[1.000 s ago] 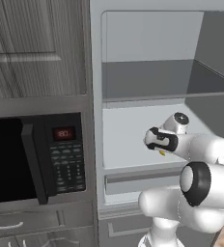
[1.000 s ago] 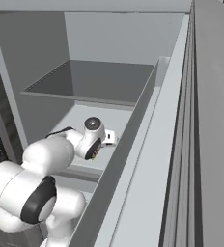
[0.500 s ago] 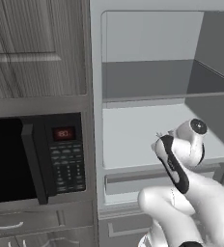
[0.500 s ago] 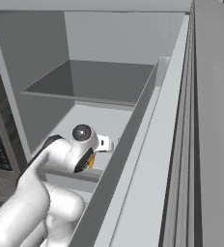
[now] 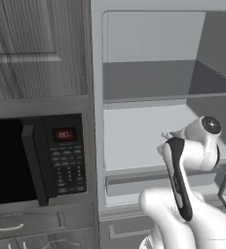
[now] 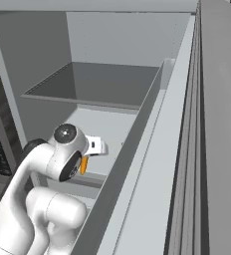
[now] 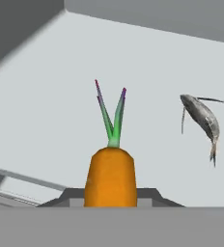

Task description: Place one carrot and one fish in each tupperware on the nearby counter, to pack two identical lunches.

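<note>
Gripping the carrot [image 7: 110, 176], the tool [image 7: 110, 205] sits at the bottom centre of the hand view, its jaws drawn nearly together around the orange root and hidden behind it. In the right base view a sliver of orange hangs under the white wrist at middle left, and in the left base view the green tips poke out at the arm's upper left edge, right of centre.

By my judgement the carrot is stiff and fairly light, with a smooth skin that could slip if pinched near the taper; the thick upper root, where the jaws appear to hold it, looks like the safe place, while the leaves [image 7: 111, 116] are thin and would bend or tear. Its long axis runs straight up the hand view, away from the camera, leaves ahead and splayed in a narrow V toward upper centre.

Beyond it, at middle right of the hand view, the fish [image 7: 202, 120] lies on the pale grey shelf [image 7: 46, 111], well apart from the carrot. Its body slants from upper left to lower right; which end is the head I cannot tell. It looks slick, limp and thin, best taken across the thick middle.
</note>
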{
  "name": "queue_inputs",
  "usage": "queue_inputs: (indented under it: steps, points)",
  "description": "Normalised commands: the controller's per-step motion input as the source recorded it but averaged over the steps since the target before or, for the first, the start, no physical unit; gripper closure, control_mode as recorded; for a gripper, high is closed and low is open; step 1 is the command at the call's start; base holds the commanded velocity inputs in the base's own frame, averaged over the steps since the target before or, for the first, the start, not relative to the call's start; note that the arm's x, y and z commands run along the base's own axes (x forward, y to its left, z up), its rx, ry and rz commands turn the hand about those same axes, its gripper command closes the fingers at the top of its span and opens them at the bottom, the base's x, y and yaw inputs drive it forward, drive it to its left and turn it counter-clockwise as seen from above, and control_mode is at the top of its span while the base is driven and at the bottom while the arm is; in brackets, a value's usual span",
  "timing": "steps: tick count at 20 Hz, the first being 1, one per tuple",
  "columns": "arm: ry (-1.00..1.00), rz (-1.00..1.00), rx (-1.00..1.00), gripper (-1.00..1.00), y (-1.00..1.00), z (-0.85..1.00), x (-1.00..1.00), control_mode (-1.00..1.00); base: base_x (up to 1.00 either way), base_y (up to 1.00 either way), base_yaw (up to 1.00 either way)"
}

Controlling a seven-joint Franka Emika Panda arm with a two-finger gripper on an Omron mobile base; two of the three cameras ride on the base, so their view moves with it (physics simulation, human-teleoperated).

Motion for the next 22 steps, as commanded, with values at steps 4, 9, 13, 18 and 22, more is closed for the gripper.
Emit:
queue_inputs:
  steps: [4, 9, 13, 18, 22]
  points:
    - [0.01, 0.0, -0.02, 1.0, 0.0, 0.98, -0.58, -1.0, 0.0, 0.0, 0.0]
    - [-0.08, 0.01, -0.04, 1.0, 0.03, 0.2, -0.87, -1.0, 0.0, 0.0, 0.0]
    - [-0.15, 0.0, -0.02, 1.0, 0.0, 0.0, -0.72, -1.0, 0.0, 0.0, 0.0]
    - [-0.01, 0.0, 0.0, 1.0, 0.06, 0.06, -0.44, -1.0, 0.0, 0.0, 0.0]
    - [0.0, 0.0, 0.0, 1.0, 0.0, 0.0, 0.0, 1.0, -0.52, 0.35, 0.0]
